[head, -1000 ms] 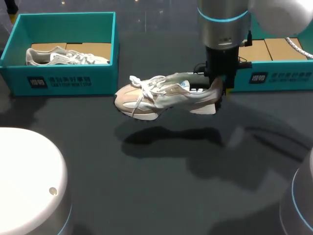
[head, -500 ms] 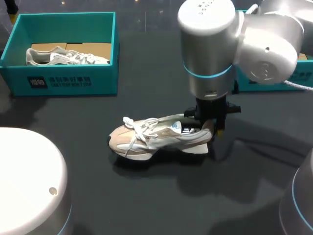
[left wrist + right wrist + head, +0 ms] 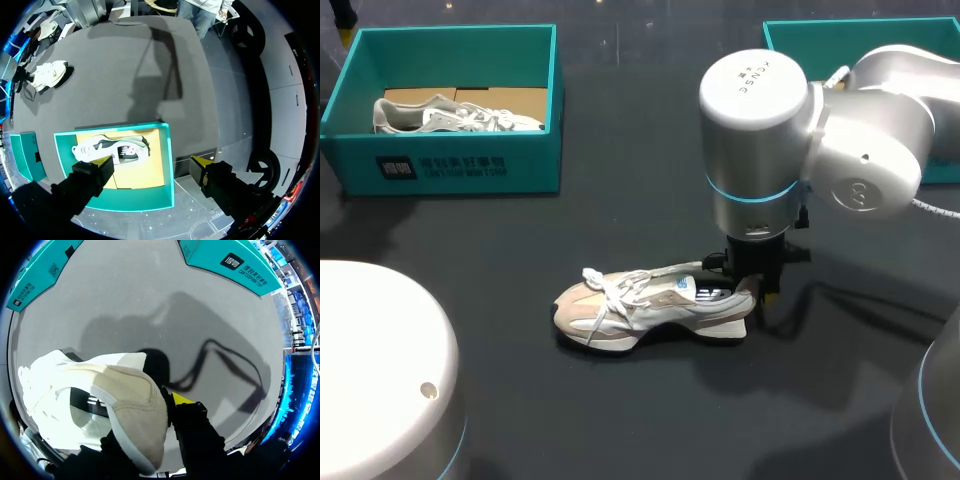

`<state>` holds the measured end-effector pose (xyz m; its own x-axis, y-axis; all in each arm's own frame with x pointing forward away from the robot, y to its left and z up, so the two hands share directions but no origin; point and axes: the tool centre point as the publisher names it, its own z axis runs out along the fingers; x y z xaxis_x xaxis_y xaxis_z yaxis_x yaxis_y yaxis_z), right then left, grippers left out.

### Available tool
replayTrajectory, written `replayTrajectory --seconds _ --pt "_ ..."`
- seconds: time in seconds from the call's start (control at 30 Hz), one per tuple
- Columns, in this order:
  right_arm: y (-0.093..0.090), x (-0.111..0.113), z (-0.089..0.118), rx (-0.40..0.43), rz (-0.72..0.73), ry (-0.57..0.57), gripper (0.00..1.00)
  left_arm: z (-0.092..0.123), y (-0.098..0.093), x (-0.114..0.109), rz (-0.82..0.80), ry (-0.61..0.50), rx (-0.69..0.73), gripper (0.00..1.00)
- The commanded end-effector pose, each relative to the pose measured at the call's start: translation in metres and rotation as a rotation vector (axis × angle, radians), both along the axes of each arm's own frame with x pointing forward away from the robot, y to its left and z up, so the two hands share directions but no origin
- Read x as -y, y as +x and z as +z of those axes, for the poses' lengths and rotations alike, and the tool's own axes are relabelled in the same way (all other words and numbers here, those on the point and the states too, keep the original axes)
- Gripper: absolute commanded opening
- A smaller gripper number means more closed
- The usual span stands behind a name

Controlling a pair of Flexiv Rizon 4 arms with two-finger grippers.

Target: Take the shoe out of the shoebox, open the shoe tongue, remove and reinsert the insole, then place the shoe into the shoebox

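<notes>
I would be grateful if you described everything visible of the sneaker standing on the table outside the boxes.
The sneaker is a beige and white low-top with white laces, a thick white sole and seemingly suede and mesh panels. It stands upright on its sole on the dark table, toe pointing toward my left side. The right gripper is shut on its heel collar.

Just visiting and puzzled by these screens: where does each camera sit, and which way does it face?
Head view: above and behind the robot, facing down on the table; shows the right arm and part of the left arm.
Left wrist view: on the left wrist, facing past the open left gripper into a shoebox holding a second shoe.
Right wrist view: on the right wrist, facing along the right gripper, shut on the heel of the shoe.
Shared: head and right wrist views both show that shoe.
</notes>
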<state>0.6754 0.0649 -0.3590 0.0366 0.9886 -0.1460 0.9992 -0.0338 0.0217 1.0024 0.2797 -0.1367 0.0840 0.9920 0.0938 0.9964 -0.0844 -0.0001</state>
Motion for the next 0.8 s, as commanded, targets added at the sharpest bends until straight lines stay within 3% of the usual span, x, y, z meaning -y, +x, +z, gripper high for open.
replayTrajectory --seconds 0.03,0.4,0.8 --pt "0.008 0.004 -0.014 -0.014 0.012 0.012 0.00 0.000 0.000 0.000 -0.001 0.002 0.000 1.00" --pt "0.020 0.015 -0.027 -0.038 -0.005 0.030 0.00 0.000 0.000 0.000 -0.001 0.002 0.000 1.00" --pt "0.021 0.020 -0.038 -0.057 -0.017 0.054 0.00 0.000 0.000 0.000 -0.001 0.002 0.000 1.00"
